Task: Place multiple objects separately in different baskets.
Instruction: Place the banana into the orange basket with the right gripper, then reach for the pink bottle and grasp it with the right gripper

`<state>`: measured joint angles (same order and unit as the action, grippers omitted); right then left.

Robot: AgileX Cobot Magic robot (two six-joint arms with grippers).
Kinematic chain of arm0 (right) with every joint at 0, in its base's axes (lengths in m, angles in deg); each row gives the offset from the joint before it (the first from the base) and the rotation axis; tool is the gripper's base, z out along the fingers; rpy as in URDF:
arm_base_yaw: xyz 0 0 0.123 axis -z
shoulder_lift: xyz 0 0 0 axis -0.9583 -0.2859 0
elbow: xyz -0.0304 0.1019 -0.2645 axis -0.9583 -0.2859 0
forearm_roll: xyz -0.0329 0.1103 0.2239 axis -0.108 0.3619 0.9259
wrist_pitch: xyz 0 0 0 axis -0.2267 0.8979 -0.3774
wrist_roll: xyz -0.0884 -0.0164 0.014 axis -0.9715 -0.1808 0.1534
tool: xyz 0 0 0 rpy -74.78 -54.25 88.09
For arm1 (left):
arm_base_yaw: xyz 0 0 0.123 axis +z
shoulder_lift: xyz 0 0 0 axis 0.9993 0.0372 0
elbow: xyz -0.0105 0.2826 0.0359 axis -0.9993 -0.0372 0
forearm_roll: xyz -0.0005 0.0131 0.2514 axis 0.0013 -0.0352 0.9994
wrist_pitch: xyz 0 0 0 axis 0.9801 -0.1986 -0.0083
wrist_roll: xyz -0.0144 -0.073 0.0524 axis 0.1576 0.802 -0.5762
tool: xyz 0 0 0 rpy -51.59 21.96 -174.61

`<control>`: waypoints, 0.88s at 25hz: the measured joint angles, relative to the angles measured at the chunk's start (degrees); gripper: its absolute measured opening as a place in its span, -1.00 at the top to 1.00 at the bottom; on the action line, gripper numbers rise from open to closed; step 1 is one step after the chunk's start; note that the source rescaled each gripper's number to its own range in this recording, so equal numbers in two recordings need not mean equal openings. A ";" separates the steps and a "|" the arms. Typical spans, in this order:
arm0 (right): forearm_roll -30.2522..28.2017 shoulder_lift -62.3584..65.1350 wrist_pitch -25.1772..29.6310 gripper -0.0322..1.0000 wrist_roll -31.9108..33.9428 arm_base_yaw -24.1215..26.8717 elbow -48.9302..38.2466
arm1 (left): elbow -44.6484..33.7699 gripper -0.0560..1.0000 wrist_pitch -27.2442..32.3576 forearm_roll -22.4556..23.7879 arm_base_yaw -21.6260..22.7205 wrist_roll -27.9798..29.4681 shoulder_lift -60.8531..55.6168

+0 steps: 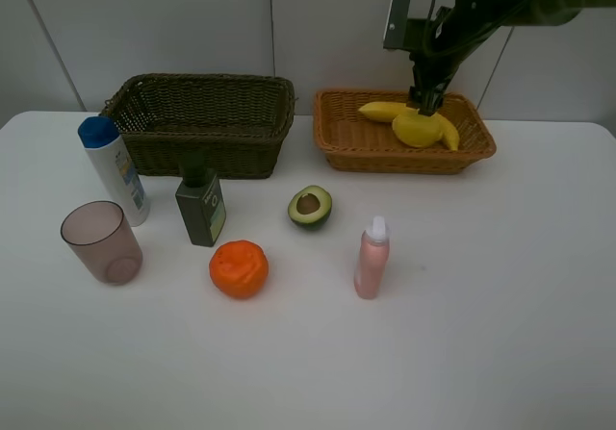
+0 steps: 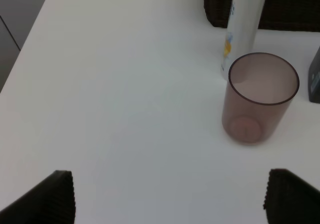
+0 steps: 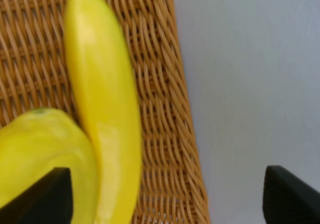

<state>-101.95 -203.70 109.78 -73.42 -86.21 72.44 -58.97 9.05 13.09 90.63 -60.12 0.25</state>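
Observation:
In the orange-tan basket (image 1: 351, 141) (image 3: 160, 83) lie a banana (image 1: 383, 111) (image 3: 105, 108) and a yellow mango (image 1: 416, 128) (image 3: 40, 154), touching each other. My right gripper (image 1: 425, 101) (image 3: 165, 199) hangs open just above the mango, one finger over it and the other past the basket rim. The dark olive basket (image 1: 197, 122) (image 2: 280, 8) holds nothing I can see. My left gripper (image 2: 170, 199) is open above bare table near the mauve cup (image 1: 101, 242) (image 2: 260, 98) and does not show in the exterior high view.
On the table stand the white blue-capped bottle (image 1: 114, 168) (image 2: 245, 23), the dark green bottle (image 1: 200, 206) and the pink bottle (image 1: 372, 257). An orange (image 1: 239, 268) and an avocado half (image 1: 310, 206) lie between them. The table's left edge (image 2: 30, 38) is close to the left gripper.

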 joint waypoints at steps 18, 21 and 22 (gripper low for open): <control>2.32 0.00 -0.12 -0.70 0.00 0.00 0.00 | 0.00 -1.00 0.00 0.00 0.00 0.00 0.00; 2.50 0.00 -0.57 -0.70 0.00 0.00 0.00 | 0.00 -1.00 0.00 0.00 0.00 0.00 0.00; 2.91 0.00 -0.93 -0.70 0.00 0.00 0.00 | 0.00 -1.00 0.00 0.00 0.00 0.00 0.00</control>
<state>-99.04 -203.70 108.86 -73.42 -86.21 72.44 -58.97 9.05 13.09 90.63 -60.12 0.25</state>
